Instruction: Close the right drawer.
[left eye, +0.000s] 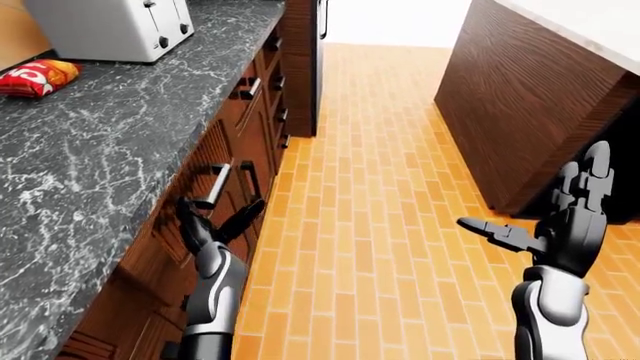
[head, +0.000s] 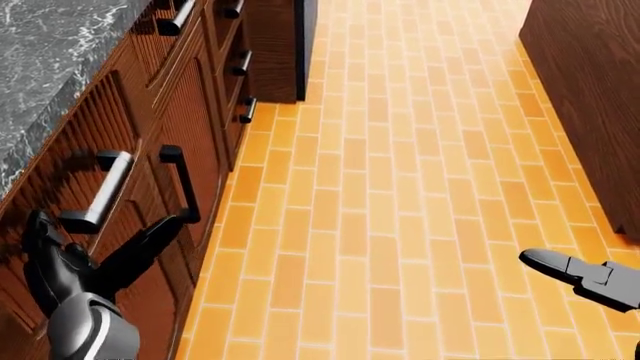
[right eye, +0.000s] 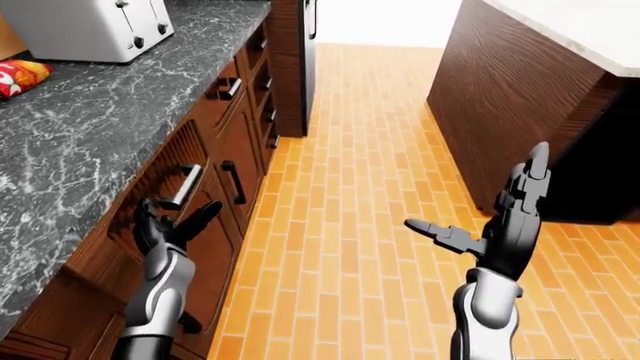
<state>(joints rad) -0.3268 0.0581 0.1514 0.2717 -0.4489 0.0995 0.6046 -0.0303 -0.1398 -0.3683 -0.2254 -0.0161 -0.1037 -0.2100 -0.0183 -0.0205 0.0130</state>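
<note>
Am steering left hand (left eye: 213, 225) up against drawer front (left eye: 195, 191) below counter edge (left eye: 150, 202), fingers spread wide, gripping nothing, just beside its bar handle (left eye: 213, 185). Right hand (left eye: 565, 217) hanging open over brick floor (left eye: 380, 187), well apart from cabinets, holding nothing. Toaster (left eye: 115, 26) and snack bag (left eye: 35, 76) sitting toward counter's far end. Drawer is sitting shut or close to it; cannot tell exactly how far, if at all, it is standing out. Am judging it rigid wood on runners, sliding easily: flat push on front panel beside handle, no grasp needed.

No readable text or labels.
</note>
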